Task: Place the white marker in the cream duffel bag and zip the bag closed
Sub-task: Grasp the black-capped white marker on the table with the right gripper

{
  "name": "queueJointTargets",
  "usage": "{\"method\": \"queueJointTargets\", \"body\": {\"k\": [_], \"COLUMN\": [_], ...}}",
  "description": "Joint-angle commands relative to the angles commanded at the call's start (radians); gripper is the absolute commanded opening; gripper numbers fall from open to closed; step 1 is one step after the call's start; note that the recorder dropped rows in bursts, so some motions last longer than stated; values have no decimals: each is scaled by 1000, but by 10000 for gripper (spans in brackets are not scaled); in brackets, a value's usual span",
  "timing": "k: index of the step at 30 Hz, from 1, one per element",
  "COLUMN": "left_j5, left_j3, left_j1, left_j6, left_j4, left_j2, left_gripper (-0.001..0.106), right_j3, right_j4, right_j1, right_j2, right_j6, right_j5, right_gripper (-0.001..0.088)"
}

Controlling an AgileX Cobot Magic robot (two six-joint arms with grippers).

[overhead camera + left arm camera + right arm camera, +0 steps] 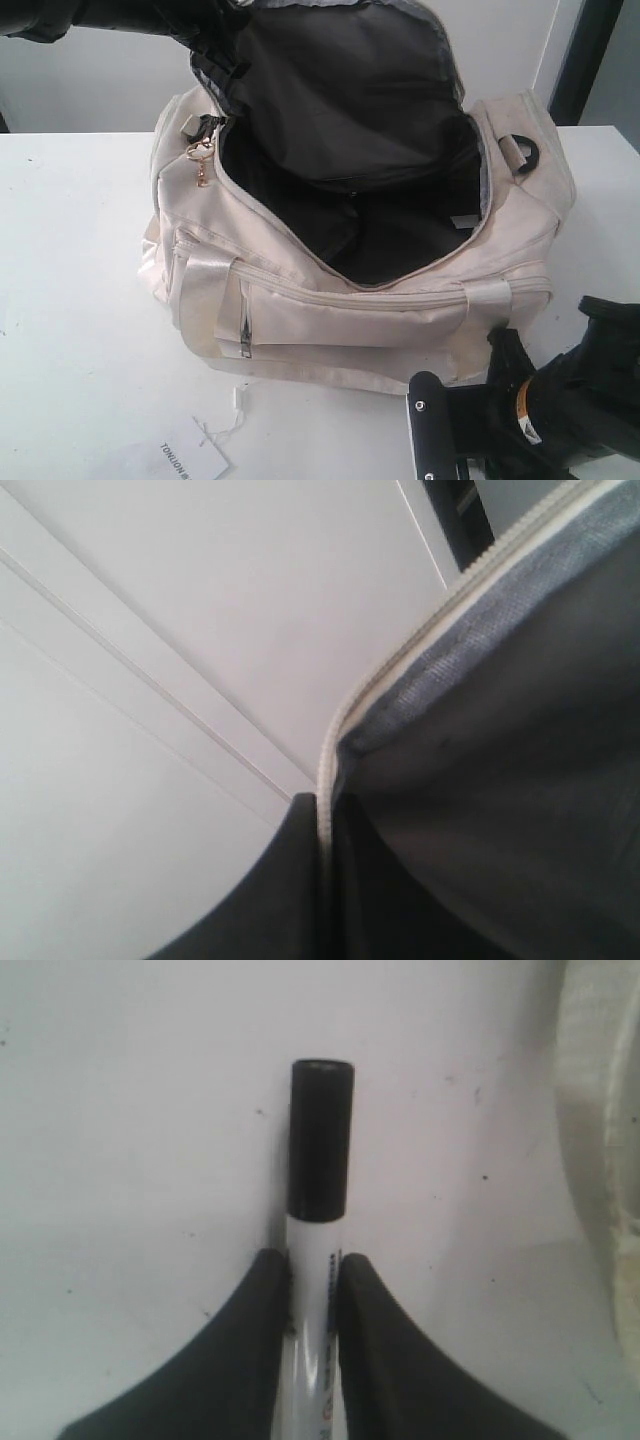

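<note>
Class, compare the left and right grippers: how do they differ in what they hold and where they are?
The left gripper pinches the cream duffel bag's zipper edge; the right gripper pinches the white marker. The left one is raised above the bag, the right one low by its front. Both are shut on something.

white table [80, 300] before a pale wall [80, 90], dark strip [588, 50] at right

The cream duffel bag [400, 320] is shown on the white table [70, 300], its top flap [350, 90] held up by the left arm [130, 15], black lining [390, 230] exposed. The right arm [580, 395] is seen at its front right corner; a paper tag [185, 460] lies before it.
</note>
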Motion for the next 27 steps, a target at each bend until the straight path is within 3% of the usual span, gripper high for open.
{"method": "queueJointTargets", "body": {"k": [20,27], "left_j5": [0,0], "left_j3": [0,0], "left_j1": [0,0], "left_j6": [0,0], "left_j4": [0,0], "left_j2": [0,0], "left_gripper": [0,0], "right_j3": [0,0], "right_j4": [4,104], "right_j1": [0,0], "right_j2": [-217,-272], "right_j6": [2,2], "right_j5": [122,134], "right_gripper": [25,25]}}
